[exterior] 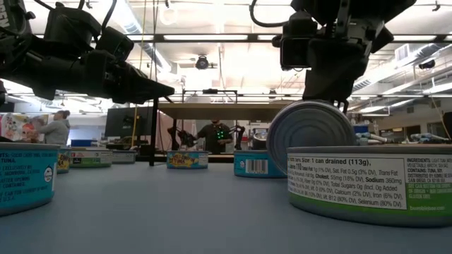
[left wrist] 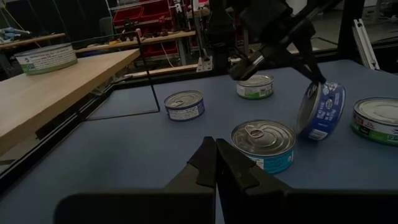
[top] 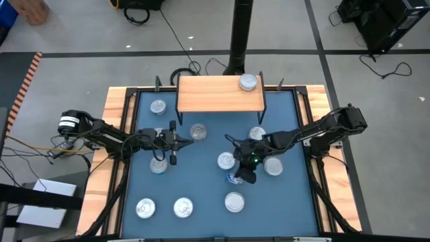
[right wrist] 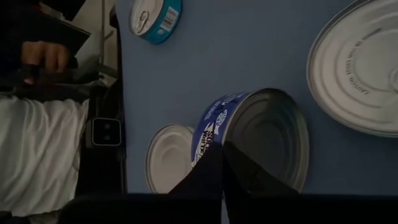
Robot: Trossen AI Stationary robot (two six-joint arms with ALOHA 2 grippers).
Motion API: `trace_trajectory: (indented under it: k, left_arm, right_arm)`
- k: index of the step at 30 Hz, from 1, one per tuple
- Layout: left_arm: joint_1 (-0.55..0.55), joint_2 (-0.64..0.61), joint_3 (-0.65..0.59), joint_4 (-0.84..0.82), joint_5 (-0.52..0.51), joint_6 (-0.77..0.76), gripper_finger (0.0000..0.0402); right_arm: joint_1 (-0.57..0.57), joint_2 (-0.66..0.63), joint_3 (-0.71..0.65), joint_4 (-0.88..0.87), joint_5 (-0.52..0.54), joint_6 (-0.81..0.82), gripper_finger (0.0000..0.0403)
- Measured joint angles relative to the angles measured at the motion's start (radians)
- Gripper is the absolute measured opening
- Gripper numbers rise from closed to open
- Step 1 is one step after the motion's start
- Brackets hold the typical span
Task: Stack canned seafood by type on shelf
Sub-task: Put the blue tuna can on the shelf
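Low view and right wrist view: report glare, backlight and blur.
Low view: bright ceiling strip lights leave both arms as dark silhouettes; the nearest green-labelled round tin stays readable. Right wrist view: the right gripper is a dark blur in front of the tilted blue-labelled tin, which shows no glare.

Green-banded tin (exterior: 371,185), nearest in the low view: "Size: 1 can drained (113g)", "Sodium 360mg", "INGREDIENTS: LIGHT TUNA", "CONTAINS: TUNA, SOY".
Teal tin (exterior: 27,175), same view, at the frame edge: "TUNA"; smaller print unreadable.
Blue-labelled tin (right wrist: 252,140), right wrist view, tipped on its edge: "WHITE" in white letters; remainder unclear.
Other tins' labels: too small to read.
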Motion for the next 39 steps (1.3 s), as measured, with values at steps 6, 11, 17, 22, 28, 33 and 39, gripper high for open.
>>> trace_trajectory:
  k: [6, 11, 17, 22, 28, 33, 39]
  left_arm:
    - [0.000, 0.000, 0.000, 0.000, 0.000, 0.000, 0.0005]
    - [0.000, 0.000, 0.000, 0.000, 0.000, -0.001, 0.0005]
    - [0.000, 0.000, 0.000, 0.005, 0.001, -0.027, 0.0005]
    - [0.000, 0.000, 0.000, 0.005, 0.010, -0.050, 0.0005]
    - [0.000, 0.000, 0.000, 0.005, 0.014, -0.059, 0.0005]
    - [0.000, 0.000, 0.010, 0.002, 0.037, -0.103, 0.0005]
    - [-0.015, 0.000, 0.124, -0.183, 0.088, -0.120, 0.0005]
  right_arm:
    - [-0.003, 0.000, -0.001, -0.004, 0.026, -0.021, 0.0064]
    - [-0.002, -0.012, 0.003, -0.010, 0.041, -0.033, 0.0111]
    - [-0.002, -0.062, 0.000, -0.068, 0.127, -0.062, 0.0152]
    - [-0.002, -0.103, -0.001, -0.134, 0.188, -0.081, 0.0160]
    - [-0.001, -0.127, -0.001, -0.126, 0.209, -0.081, 0.0161]
    - [0.001, -0.128, 0.000, -0.118, 0.214, -0.080, 0.0161]
    - [0.011, -0.157, 0.001, -0.121, 0.235, -0.088, 0.0161]
